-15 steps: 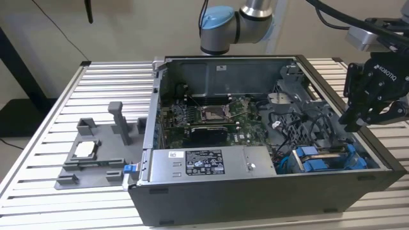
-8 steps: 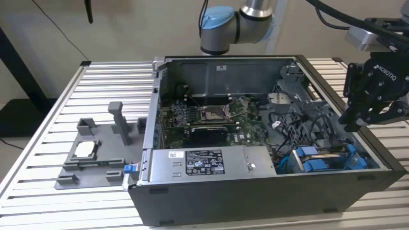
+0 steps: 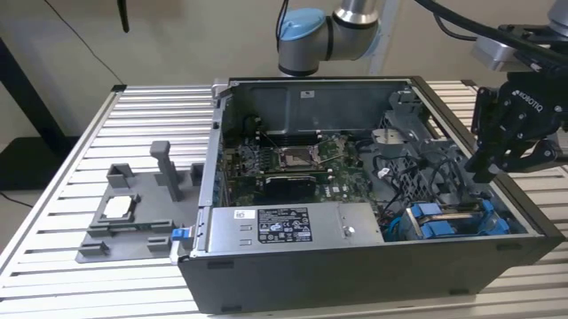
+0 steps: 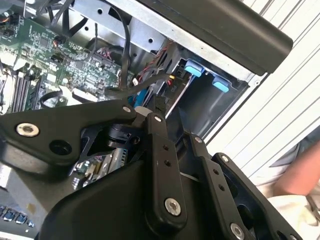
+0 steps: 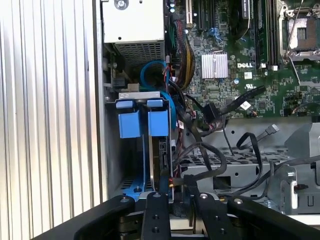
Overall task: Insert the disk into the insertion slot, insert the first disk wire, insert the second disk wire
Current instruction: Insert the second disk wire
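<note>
The tool (image 5: 177,196) pinches nothing; first wrist view shows the disk (image 5: 157,123) in its slot (image 5: 125,165)

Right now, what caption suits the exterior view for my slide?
Robot hand poised near the blue-railed insertion slot of an open computer case.

Probably a lab: slatted aluminium bench (image 3: 159,106)

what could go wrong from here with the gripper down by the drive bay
1. Loose black cables crowd the space beside the gripper at the insertion slot; a move could snag or tug one.
2. In the exterior view the gripper hangs close to the case wall, so a sideways move might knock it.
3. A person's arm rests near the case in the second wrist view, possibly within the robot's reach.
</note>
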